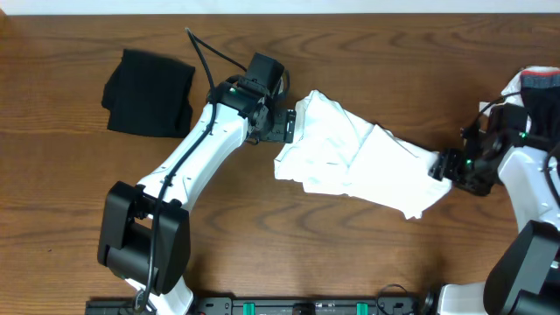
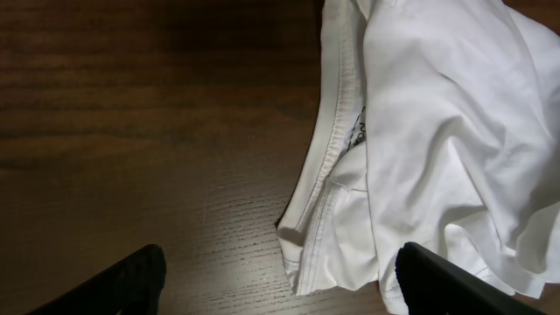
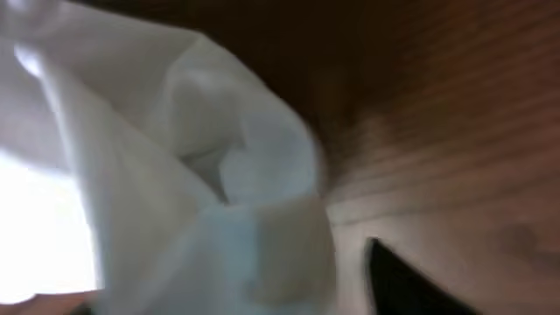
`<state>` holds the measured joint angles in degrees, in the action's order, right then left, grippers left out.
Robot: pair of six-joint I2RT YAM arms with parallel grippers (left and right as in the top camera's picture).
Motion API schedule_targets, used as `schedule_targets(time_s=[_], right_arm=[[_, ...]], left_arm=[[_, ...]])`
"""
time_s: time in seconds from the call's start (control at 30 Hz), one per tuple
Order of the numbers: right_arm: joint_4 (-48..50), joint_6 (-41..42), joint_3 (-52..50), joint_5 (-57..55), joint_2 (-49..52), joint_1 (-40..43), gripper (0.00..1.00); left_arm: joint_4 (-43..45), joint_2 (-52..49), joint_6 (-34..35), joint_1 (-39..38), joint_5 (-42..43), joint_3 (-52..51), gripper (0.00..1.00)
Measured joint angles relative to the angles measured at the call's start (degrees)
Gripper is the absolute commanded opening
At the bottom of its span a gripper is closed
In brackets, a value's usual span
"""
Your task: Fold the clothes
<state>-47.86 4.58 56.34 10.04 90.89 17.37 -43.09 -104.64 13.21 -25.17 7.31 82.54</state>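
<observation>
Black garment (image 1: 149, 92) looks folded, white T-shirt (image 1: 359, 157) is just a rumpled heap: left claw (image 1: 283, 126) wide and empty, right claw (image 1: 443, 166) still partly open at its end.

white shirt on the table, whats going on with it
Two robot arms are folding clothes. The white shirt lies crumpled mid-table. The left gripper sits open at its left edge; the right gripper is at its far end, grip unclear. A black garment lies folded beside the left arm.

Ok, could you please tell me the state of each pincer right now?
Left pincer: open, over the white T-shirt hem.
Right pincer: partly open, closing at the same shirt's corner.
</observation>
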Motion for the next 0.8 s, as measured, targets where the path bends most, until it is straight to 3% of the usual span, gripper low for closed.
schedule_targets(time_s=[0.03, 0.07, 0.13, 0.23, 0.43, 0.47, 0.57, 0.67, 0.8], right_arm=[[1.38, 0.22, -0.59, -0.15, 0.0, 0.02, 0.12], [2.58, 0.44, -0.83, -0.2, 0.0, 0.02, 0.06], [6.29, 0.7, -0.98, -0.44, 0.0, 0.02, 0.05], [12.76, 0.96, -1.01, -0.52, 0.02, 0.02, 0.19], [22.45, 0.63, -1.01, -0.48, 0.81, 0.02, 0.24], [23.87, 0.5, -1.01, -0.44, 1.46, 0.02, 0.27], [28.17, -0.22, -1.01, -0.55, 3.98, 0.02, 0.53], [33.27, -1.2, -1.01, -1.09, 7.3, 0.02, 0.67], [35.6, -1.6, -0.98, -1.22, 9.07, 0.2, 0.7]], left_arm=[[0.0, 0.0, 0.0, 0.0, -0.04, 0.0, 0.86], [0.02, 0.0, 0.0, 0.0, -0.02, -0.02, 0.86], [0.0, 0.0, 0.0, 0.0, -0.02, -0.02, 0.86], [0.02, 0.0, 0.0, 0.0, -0.02, -0.02, 0.86], [0.87, -0.17, 0.0, 0.0, -0.02, -0.02, 0.86], [1.16, -0.33, 0.0, 0.0, -0.02, -0.02, 0.86], [1.6, -1.22, 0.0, 0.0, -0.02, -0.02, 0.86], [1.57, -2.27, 0.0, 0.0, -0.02, -0.04, 0.86], [1.53, -2.62, 0.0, 0.0, -0.04, -0.13, 0.86]])
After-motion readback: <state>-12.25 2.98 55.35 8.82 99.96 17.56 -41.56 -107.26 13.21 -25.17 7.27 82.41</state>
